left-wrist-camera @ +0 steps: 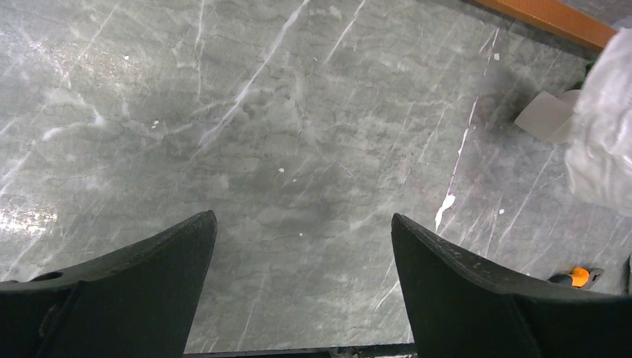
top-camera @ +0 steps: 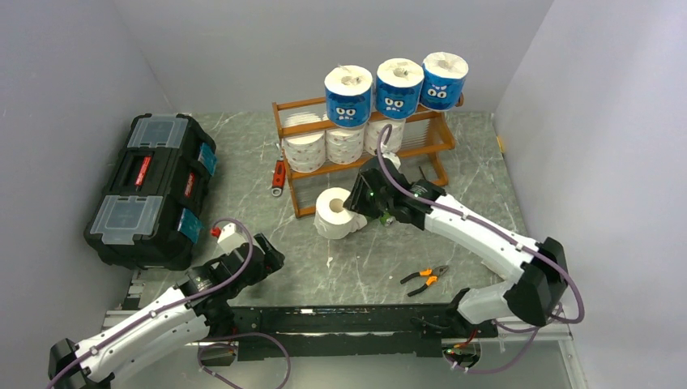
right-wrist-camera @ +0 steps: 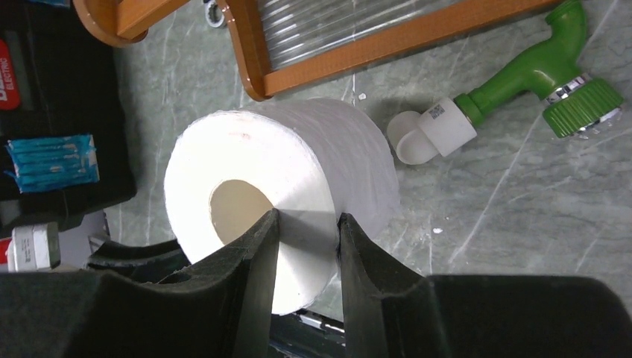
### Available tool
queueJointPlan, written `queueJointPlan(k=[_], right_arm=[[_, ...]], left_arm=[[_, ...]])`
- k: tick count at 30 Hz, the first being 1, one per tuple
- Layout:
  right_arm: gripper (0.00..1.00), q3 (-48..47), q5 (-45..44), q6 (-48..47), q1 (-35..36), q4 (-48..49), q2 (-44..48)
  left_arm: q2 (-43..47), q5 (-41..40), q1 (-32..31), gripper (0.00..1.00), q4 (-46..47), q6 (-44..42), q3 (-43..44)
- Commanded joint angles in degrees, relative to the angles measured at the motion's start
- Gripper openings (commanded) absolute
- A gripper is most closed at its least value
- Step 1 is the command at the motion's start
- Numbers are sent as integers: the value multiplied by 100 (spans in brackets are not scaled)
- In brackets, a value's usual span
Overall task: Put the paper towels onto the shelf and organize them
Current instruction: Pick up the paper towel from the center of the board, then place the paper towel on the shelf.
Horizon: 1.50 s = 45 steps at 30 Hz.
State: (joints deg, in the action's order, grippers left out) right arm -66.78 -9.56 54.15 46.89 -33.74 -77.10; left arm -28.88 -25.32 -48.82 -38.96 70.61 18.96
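Legibly, label (right-wrist-camera: 7, 73) says "ELECTRIC"; roll (right-wrist-camera: 298, 153) gripped.

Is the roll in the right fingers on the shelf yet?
Not yet: roll is in front of the shelf, pinched by right fingers.

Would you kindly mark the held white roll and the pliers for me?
white roll (right-wrist-camera: 343, 153), right wrist view, its curved side.
pliers (top-camera: 426, 277), top external view, orange handles.

Red label (right-wrist-camera: 9, 74) on black toolbox (right-wrist-camera: 67, 97): "ELECTRIC" legible; word above cut off.
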Motion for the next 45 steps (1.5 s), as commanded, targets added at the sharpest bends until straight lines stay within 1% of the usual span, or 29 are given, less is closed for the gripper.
queueJointPlan(k=[1, 11, 23, 32, 45], right_arm=[[10, -439, -51, 280, -16, 476, -238], [8, -825, -4, 392, -17, 761, -1072], [4, -1408, -371, 312, -21, 777, -1917], [3, -1712, -561, 224, -128, 754, -2204], [3, -2249, -613, 62, -321, 799, -2726]], left_arm=[[99, -28, 18, 93, -90, 188, 66], [354, -109, 14, 93, -409, 233, 134], [622, -196, 14, 93, -727, 308, 148], [743, -272, 19, 93, -830, 353, 145], [718, -252, 10, 93, -780, 375, 93]])
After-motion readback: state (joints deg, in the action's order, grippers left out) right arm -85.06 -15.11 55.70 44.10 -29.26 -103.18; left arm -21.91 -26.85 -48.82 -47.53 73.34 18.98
